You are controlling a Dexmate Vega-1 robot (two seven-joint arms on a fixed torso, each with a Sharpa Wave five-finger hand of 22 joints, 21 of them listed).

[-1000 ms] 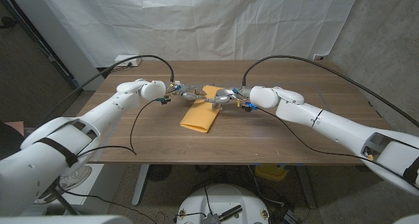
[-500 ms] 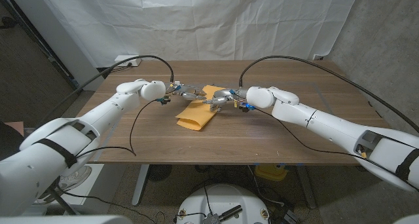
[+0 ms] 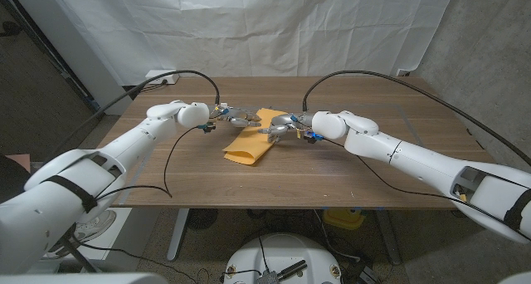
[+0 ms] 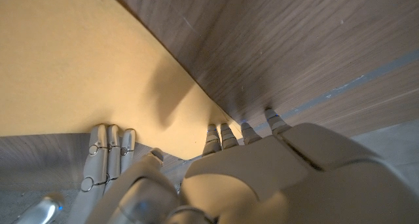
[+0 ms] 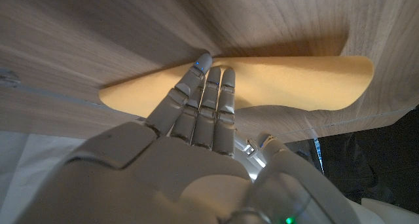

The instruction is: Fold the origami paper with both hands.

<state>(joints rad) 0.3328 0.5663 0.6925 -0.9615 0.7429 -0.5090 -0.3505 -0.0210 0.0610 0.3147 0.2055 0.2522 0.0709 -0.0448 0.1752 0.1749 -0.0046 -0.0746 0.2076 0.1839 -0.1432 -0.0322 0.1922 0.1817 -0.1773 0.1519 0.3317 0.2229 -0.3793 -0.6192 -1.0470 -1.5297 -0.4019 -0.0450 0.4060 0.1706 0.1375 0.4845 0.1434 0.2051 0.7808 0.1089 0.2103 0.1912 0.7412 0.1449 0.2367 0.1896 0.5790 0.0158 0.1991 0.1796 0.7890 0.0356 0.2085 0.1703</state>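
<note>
Your right hand has pushed its side of the origami paper leftward over the last second, fingers laid on the sheet. The left hand pins the far corner mid-worktop (crease forming, not yet flattened).

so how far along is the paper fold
Partly done: the yellow origami paper is already bent over, its near edge curled. In hand: the right robot hand presses on it while the left robot hand touches its far edge. Left: flattening the crease.
</note>
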